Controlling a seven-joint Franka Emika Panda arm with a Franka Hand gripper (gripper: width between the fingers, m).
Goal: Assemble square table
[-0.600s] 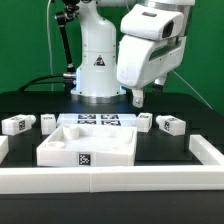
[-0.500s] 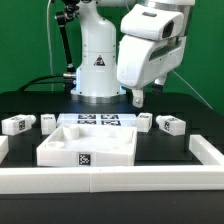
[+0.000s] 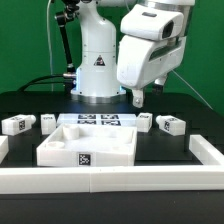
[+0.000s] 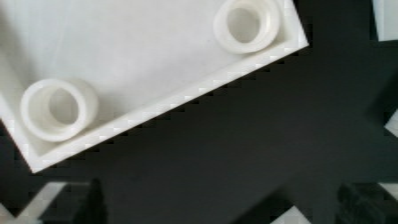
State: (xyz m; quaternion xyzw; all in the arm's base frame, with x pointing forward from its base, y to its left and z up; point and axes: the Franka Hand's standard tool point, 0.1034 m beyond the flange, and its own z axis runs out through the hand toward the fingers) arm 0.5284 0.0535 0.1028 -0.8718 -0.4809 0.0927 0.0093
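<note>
The gripper (image 3: 137, 97) hangs empty, jaws wide, above bare table to the right of the slab (image 3: 88, 146). The slab lies mid-table with its sockets (image 4: 59, 105) facing up. The closest leg (image 3: 146, 120) lies just beyond the slab's far right corner, towards the exterior view's right. A clean pick likely means shifting over that leg, squaring the fingers to its narrow sides, descending straight, and closing only once centred.

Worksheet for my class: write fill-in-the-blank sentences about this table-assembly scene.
1. The gripper hangs ____, holding nothing.
2. ____ loose legs lie flanking the marker board.
3. The wrist view shows ____ round sockets in the square tabletop.
Missing words: open; four; two.
</note>
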